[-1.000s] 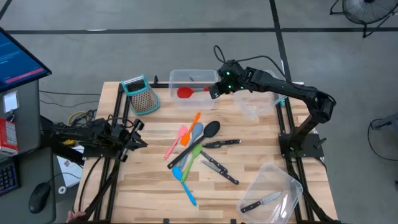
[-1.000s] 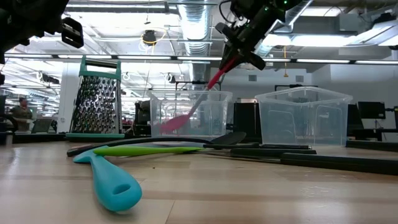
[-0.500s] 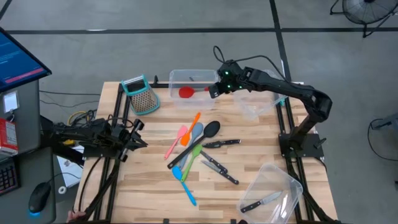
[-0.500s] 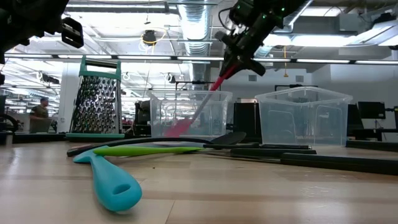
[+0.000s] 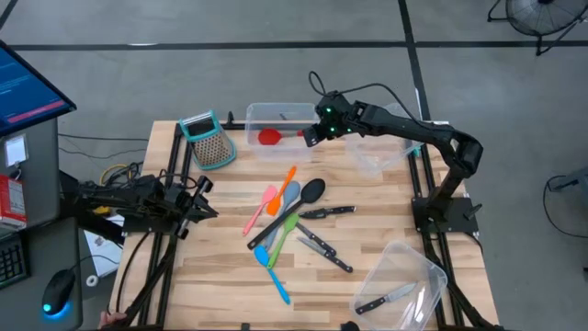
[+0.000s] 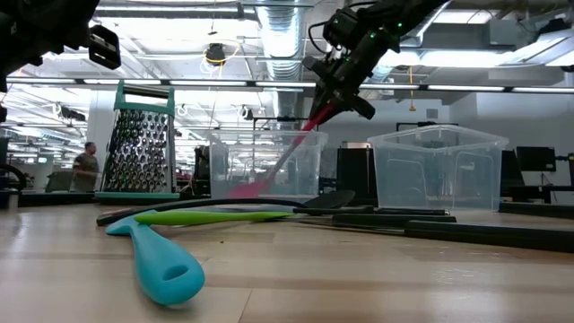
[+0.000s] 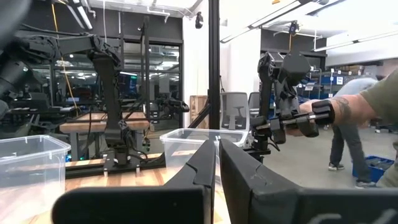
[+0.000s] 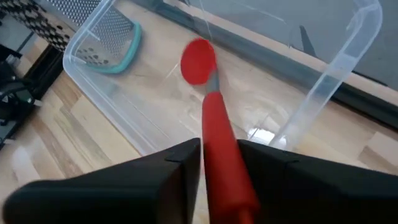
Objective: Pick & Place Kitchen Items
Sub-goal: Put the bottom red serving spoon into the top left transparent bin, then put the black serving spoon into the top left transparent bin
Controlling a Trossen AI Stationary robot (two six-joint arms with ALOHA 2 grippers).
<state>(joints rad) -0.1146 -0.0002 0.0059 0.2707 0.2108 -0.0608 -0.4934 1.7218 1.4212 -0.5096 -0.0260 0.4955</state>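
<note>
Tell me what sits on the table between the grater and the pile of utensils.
Nothing: in the high view the wood between the grater and the pile of utensils is bare.

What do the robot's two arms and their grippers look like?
Both arms are dark, jointed and slim. The right gripper has green lights glowing on its wrist and a black cable looping above it. The left gripper has two flat dark fingers and loose black cables beside it.
</note>
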